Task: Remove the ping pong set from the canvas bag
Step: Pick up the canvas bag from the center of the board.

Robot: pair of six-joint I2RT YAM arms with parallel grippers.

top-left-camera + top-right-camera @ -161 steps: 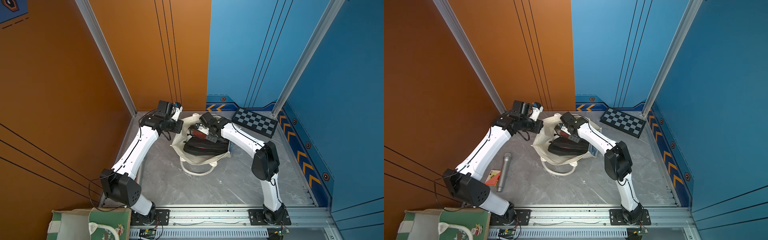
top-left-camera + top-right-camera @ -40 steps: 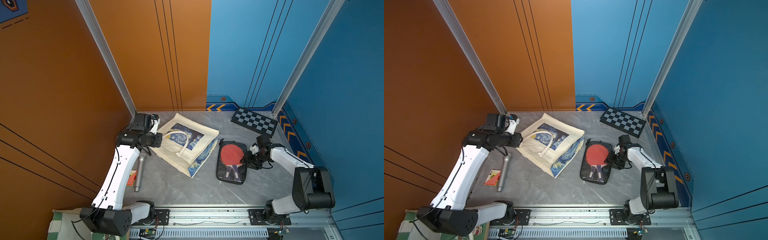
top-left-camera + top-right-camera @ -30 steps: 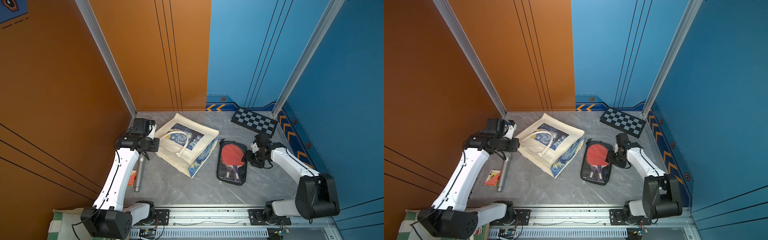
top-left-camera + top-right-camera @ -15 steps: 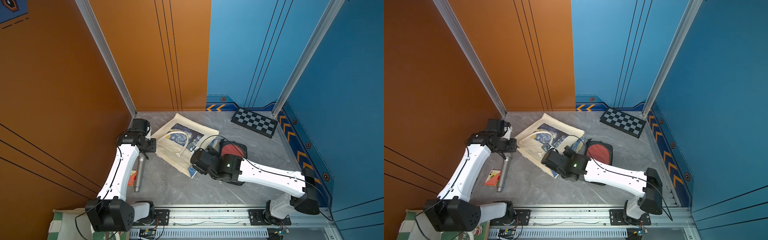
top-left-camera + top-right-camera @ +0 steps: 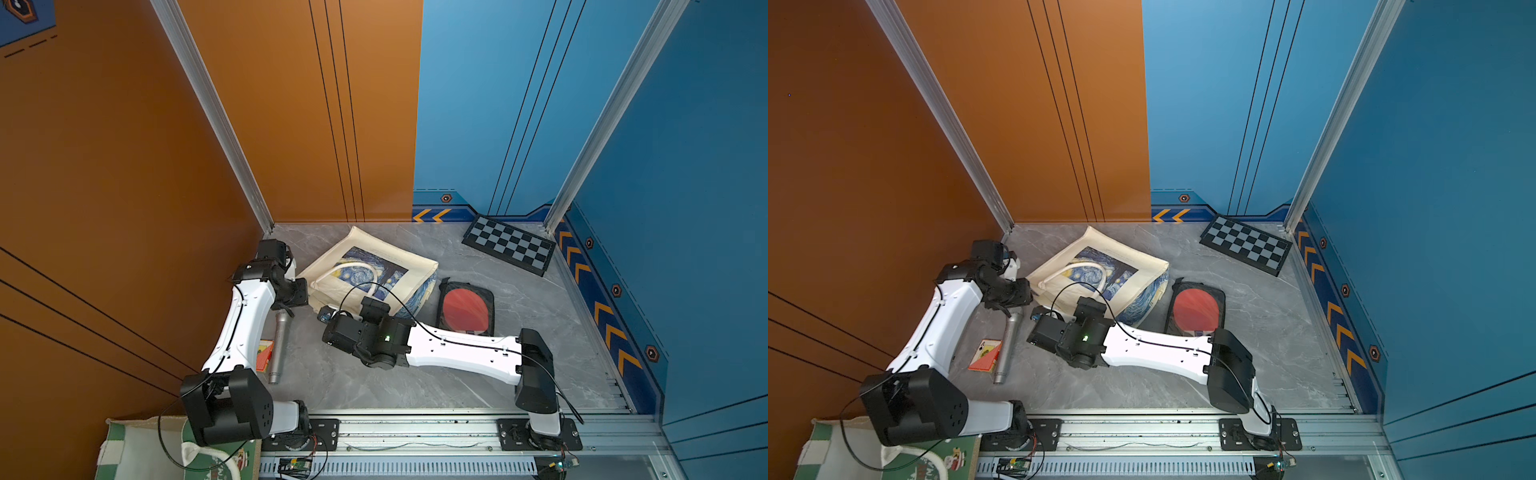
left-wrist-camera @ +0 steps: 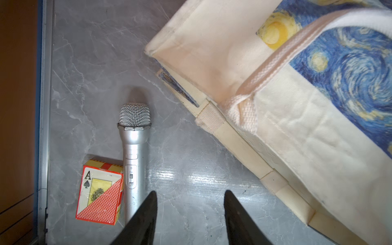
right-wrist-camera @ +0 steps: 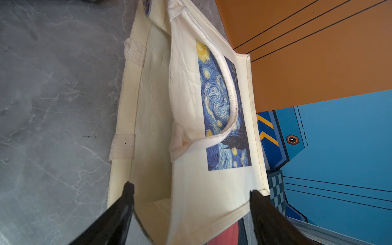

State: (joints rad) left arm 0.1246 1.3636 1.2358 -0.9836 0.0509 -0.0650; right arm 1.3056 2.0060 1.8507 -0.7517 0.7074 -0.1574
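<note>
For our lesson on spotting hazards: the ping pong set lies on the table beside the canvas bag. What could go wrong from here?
1. The open right pincer stands at the mouth of the canvas bag; closing there could drag the bag into the ping pong set beside it.
2. The right arm crosses over the set's near end and might knock it.
3. The open left pincer hovers near the microphone and could roll it.

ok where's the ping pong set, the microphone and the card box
ping pong set (image 5: 464,309), in a top view, on the red paddle face
microphone (image 6: 134,115), left wrist view, on the mesh head
card box (image 6: 99,198), left wrist view, on its printed front
</note>
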